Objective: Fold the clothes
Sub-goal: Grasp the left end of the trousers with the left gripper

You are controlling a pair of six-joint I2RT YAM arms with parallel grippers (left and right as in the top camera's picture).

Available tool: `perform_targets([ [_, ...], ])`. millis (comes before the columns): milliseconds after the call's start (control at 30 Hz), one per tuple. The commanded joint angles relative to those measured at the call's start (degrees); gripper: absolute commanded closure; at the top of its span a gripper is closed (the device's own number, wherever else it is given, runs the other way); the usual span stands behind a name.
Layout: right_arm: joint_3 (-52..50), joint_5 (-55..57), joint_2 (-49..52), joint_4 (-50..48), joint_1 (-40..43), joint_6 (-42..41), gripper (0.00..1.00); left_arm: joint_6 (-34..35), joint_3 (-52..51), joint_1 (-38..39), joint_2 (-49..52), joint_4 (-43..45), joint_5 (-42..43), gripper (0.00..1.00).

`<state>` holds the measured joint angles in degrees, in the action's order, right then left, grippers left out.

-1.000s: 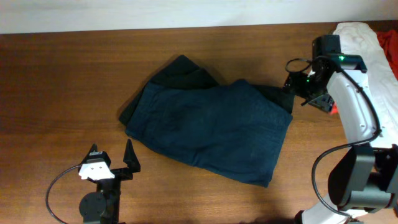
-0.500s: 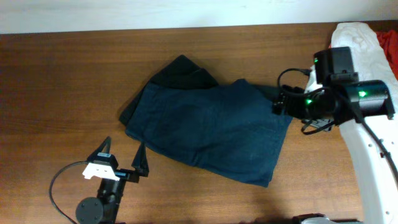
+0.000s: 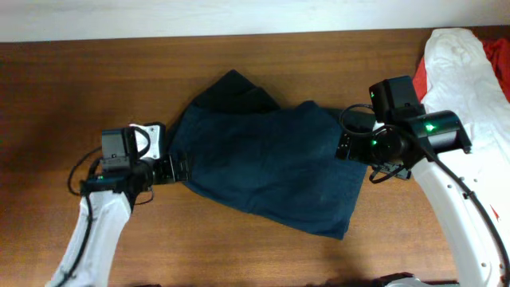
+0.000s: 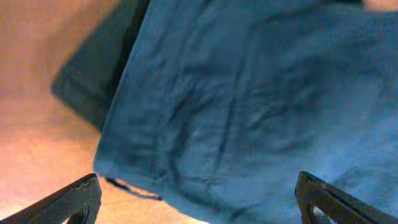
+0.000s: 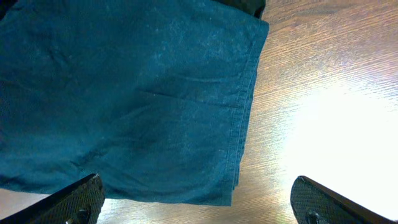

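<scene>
- My left gripper (image 3: pixel 179 169) sits at the left edge of the navy garment (image 3: pixel 271 171), fingers spread wide, holding nothing.
- My right gripper (image 3: pixel 344 148) hangs over its right edge, equally wide and empty.
- The navy garment lies mid-worktop (image 3: pixel 80 96), over a black garment (image 3: pixel 231 89).
- A white garment (image 3: pixel 458 64) and a red garment (image 3: pixel 499 52) are heaped at the far right corner.

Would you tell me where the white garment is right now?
Overhead, the white garment lies at the table's far right corner, beside the red garment, right of the navy garment.
</scene>
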<state>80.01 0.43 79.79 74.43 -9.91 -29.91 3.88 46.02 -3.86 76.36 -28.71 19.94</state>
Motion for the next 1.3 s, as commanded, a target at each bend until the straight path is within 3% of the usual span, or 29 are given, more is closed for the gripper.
perform_targets([
  [0,-0.52,1.60,-0.42,0.17,-0.31,-0.35,0.01,12.57,0.72,-5.46,5.29,-0.83,-5.42,0.01],
  [167,-0.52,1.60,-0.42,-0.61,-0.31,-0.39,0.01,13.22,0.61,-8.44,14.29,-1.73,-2.19,0.01],
  [300,-0.52,1.60,-0.42,-0.72,-0.31,-0.35,0.01,10.71,0.61,-8.28,21.18,5.05,7.96,0.01],
  [400,-0.52,1.60,-0.42,-0.74,-0.31,-0.35,0.01,10.38,0.61,-8.28,21.35,6.19,9.44,0.03],
  [533,-0.52,1.60,-0.39,-0.72,-0.31,-0.37,0.01,9.75,0.61,-8.28,21.35,5.97,11.63,0.27],
  [633,-0.52,1.60,-0.39,-0.72,-0.31,-0.35,0.01,8.37,0.55,-8.28,21.38,5.95,11.80,0.29],
  [733,-0.52,1.60,-0.39,-0.70,-0.31,-0.35,0.01,8.22,0.55,-8.28,21.35,6.19,11.78,0.56],
  [767,-0.52,1.60,-0.37,-0.70,-0.31,-0.35,0.01,8.22,0.55,-8.28,21.35,6.21,11.78,0.74],
  [833,-0.52,1.57,-0.35,-0.70,-0.31,-0.37,0.01,8.20,0.59,-8.28,21.35,6.21,11.76,0.74],
  [967,-0.52,1.57,-0.35,-0.72,-0.31,-0.39,0.01,8.02,1.09,-8.28,20.22,6.19,11.78,0.99],
  [1267,-0.52,1.57,-0.35,-0.74,-0.31,-0.39,0.02,8.04,1.09,-8.28,5.68,4.79,11.78,0.99],
])
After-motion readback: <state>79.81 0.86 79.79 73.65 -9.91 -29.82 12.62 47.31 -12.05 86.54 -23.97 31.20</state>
